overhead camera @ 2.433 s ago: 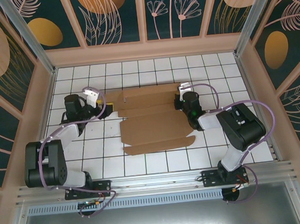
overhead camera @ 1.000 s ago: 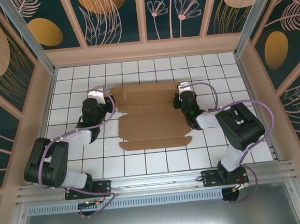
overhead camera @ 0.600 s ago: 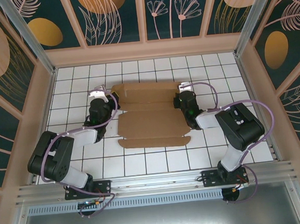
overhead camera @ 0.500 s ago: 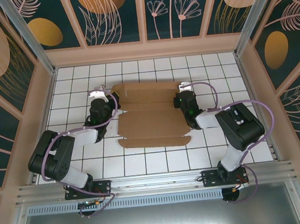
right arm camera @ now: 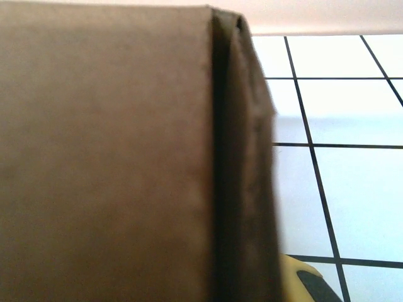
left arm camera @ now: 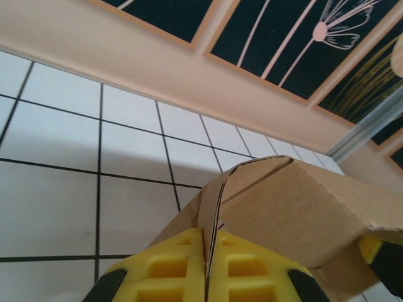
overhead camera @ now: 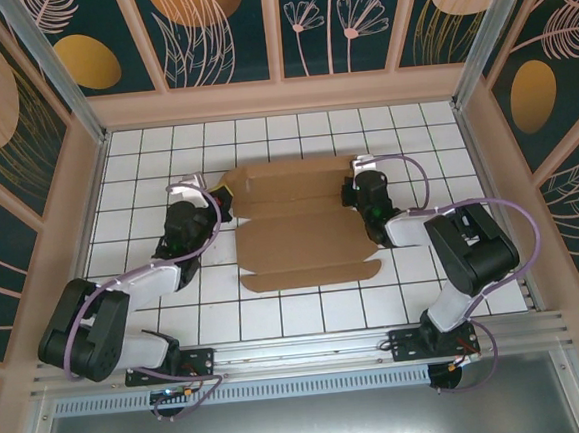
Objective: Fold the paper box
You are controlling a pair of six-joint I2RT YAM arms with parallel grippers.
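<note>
Plain brown die-cut cardboard paper box (overhead camera: 306, 230) lies mid-table on white gridded tabletop (overhead camera: 277, 313), flaps spread L/R. The left gripper (overhead camera: 219, 198) is at its far-left corner, yellow pads (left arm camera: 169, 277) clenched on a cardboard edge. The right gripper (overhead camera: 352, 193) is at its far-right edge; grip can't tell.

The box (overhead camera: 306, 237), plain brown cardboard, lies part-folded between the left pincer (overhead camera: 220, 198) and the right pincer (overhead camera: 352, 193), far panels creased up, near flap flat; the left pincer pinches its end flap.
</note>
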